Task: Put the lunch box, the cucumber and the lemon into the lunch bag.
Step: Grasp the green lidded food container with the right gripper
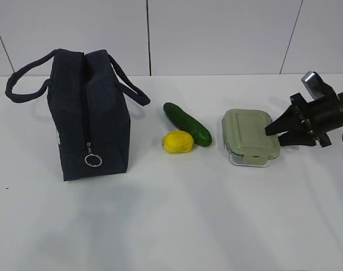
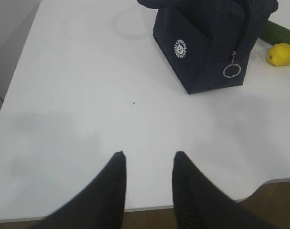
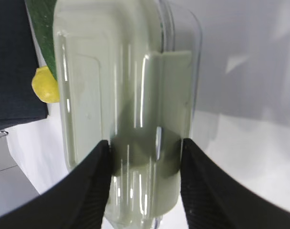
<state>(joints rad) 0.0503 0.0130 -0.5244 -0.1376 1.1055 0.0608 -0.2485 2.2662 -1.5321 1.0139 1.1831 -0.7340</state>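
white table | one lunch bag, cucumber, lemon | right hand clamps one lunch box | left hand parted, empty

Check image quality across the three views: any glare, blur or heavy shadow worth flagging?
Exterior view: even light, soft shadows, lunch bag and lemon sharp. Left wrist view: left claw fingers soft-edged, bag logo readable. Right wrist view: vertical glare streaks on the lunch box lid, a dark shadow patch between the right claw fingers, lemon blurred.
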